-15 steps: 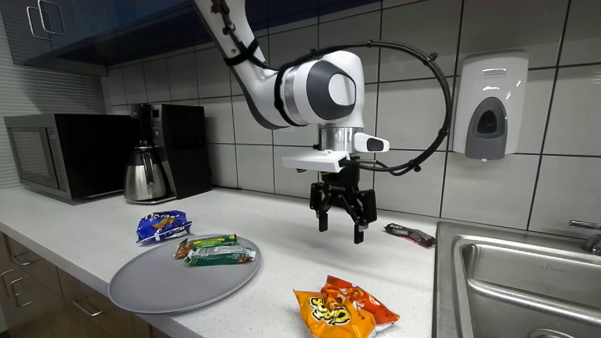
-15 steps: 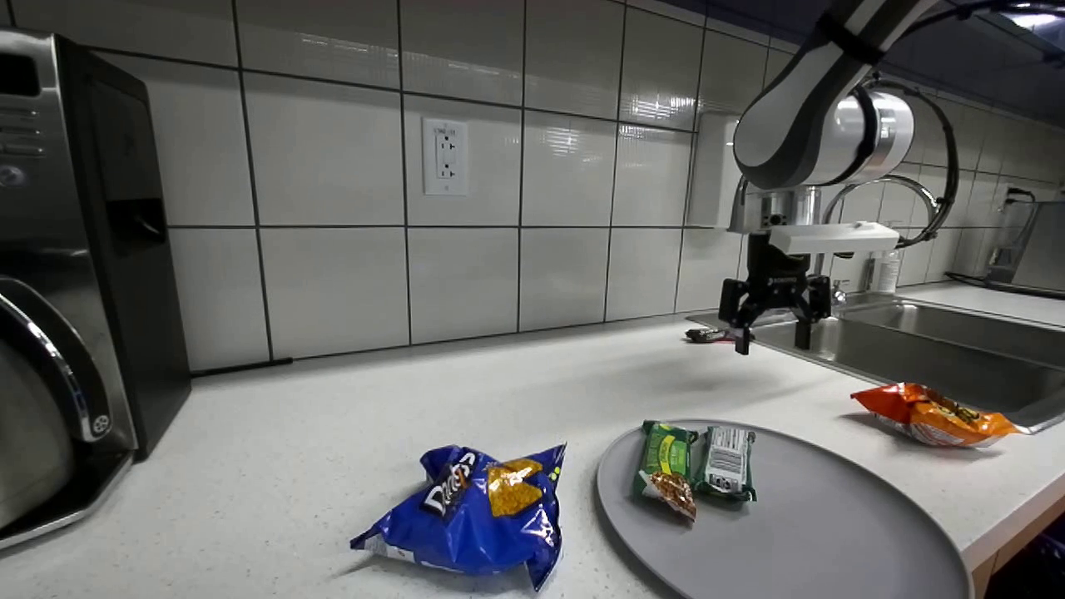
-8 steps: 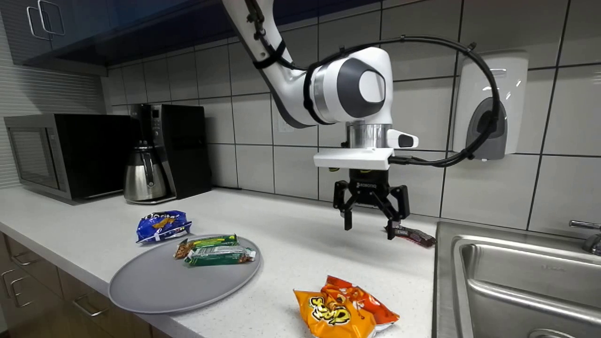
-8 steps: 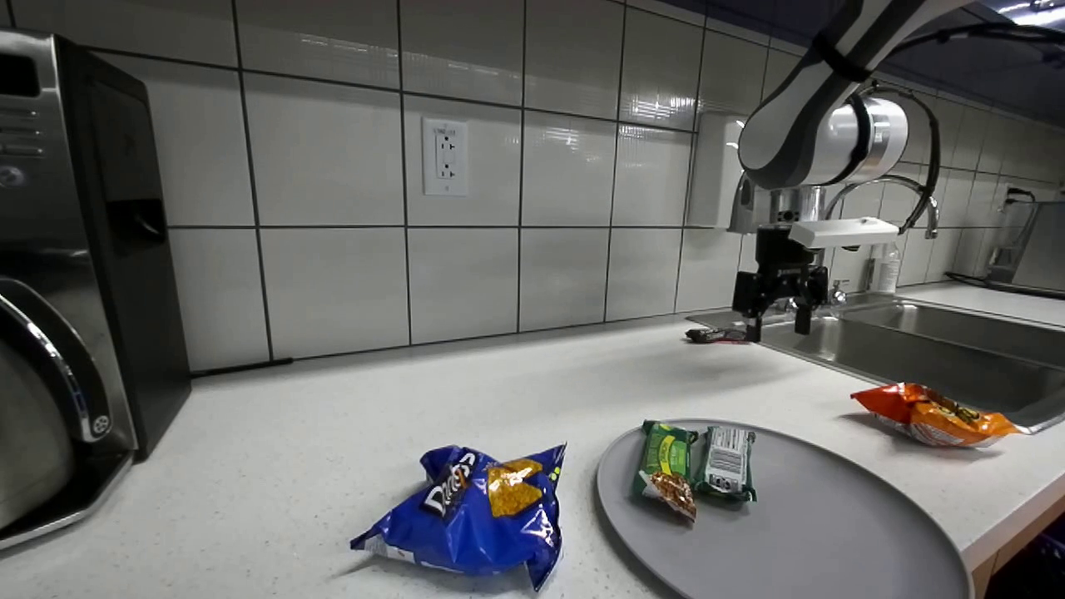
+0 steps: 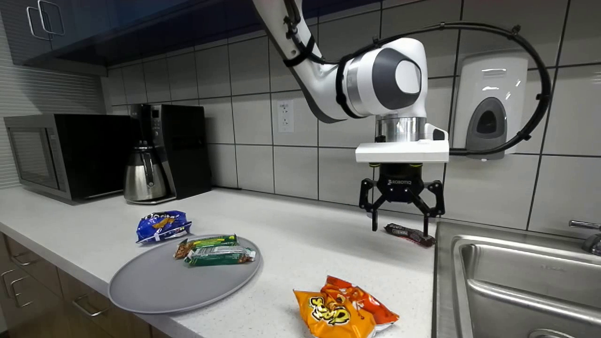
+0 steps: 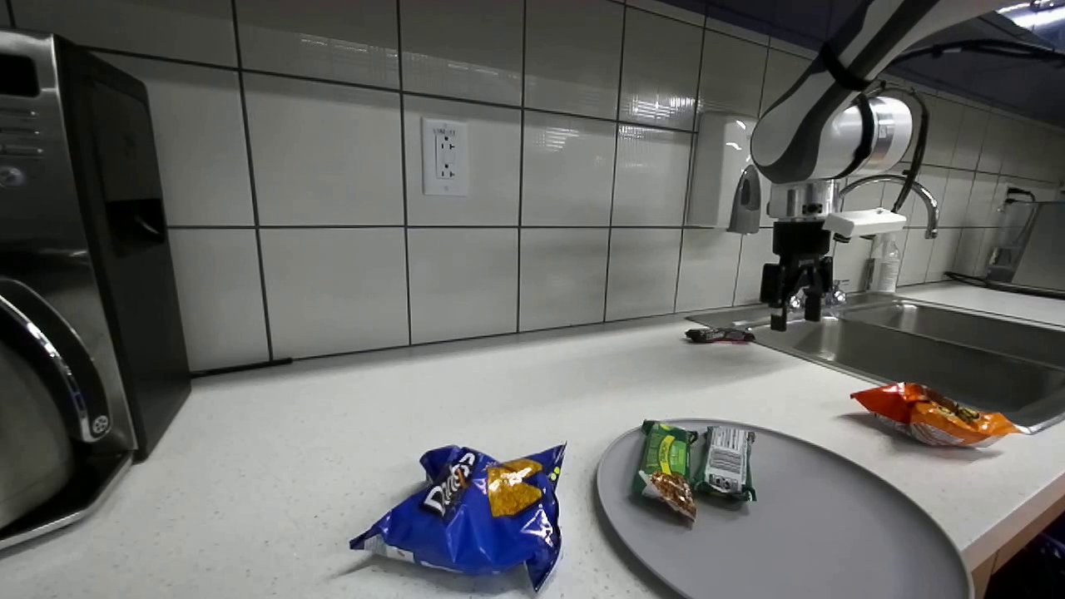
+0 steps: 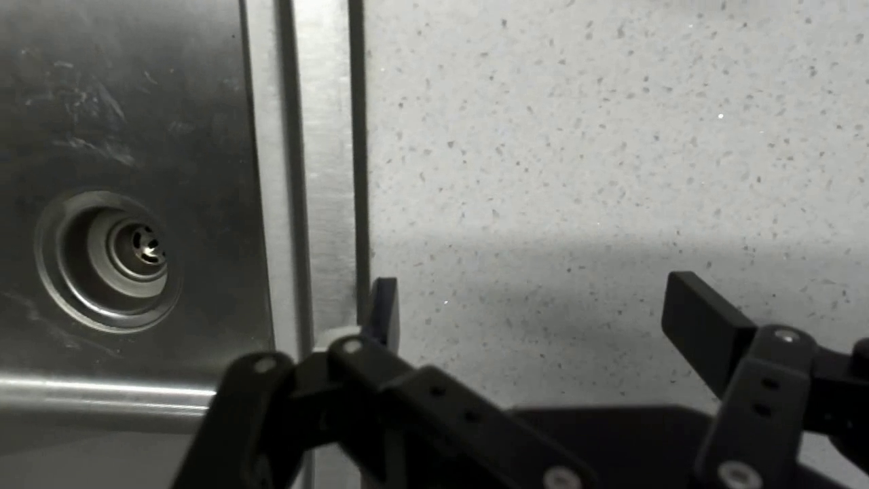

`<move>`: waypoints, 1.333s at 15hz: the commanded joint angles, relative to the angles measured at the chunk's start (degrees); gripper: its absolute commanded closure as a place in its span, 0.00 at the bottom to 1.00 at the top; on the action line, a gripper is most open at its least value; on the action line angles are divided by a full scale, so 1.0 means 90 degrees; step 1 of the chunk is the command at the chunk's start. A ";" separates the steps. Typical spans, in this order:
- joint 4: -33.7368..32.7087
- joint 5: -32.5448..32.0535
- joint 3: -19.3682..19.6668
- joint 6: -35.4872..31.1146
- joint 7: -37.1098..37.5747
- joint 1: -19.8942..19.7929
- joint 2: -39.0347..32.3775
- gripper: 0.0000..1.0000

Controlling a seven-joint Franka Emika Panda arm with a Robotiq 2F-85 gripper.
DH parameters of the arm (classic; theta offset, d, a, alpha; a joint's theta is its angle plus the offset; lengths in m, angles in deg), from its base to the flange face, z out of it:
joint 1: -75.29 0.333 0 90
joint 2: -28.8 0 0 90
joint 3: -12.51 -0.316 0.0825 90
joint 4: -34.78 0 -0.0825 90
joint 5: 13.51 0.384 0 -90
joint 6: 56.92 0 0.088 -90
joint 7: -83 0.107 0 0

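Wrist view shows the hand (image 7: 533,291), empty and spread wide, above the bench (image 7: 577,136) alongside the sink (image 7: 329,170), while both exterior views place the dark wrapped bar (image 5: 405,233) on the bench just beside the sink, near the hand and well apart from the gray plate (image 5: 164,284).

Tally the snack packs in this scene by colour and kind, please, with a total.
Blue bag: 1
Orange bag: 1
Green bars: 2, both on the plate
Dark bar: 1, near the sink
Total: 5
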 commanded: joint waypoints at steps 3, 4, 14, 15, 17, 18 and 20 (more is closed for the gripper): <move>-0.1124 -0.0242 -0.0199 0.0561 -0.1028 -0.0326 -0.0684 0.00; -0.1270 -0.0260 -0.0199 0.0603 -0.1149 -0.0335 -0.0784 0.00; -0.2752 -0.0512 -0.0287 0.0936 -0.2357 -0.0382 -0.1866 0.00; -0.2887 -0.0528 -0.0290 0.0958 -0.2443 -0.0378 -0.1959 0.00; -0.3134 -0.0564 -0.0298 0.0999 -0.2620 -0.0366 -0.2121 0.00; -0.3248 -0.0581 -0.0304 0.1015 -0.2683 -0.0361 -0.2196 0.00; -0.3471 -0.0594 -0.0323 0.1055 -0.2835 -0.0352 -0.2332 0.00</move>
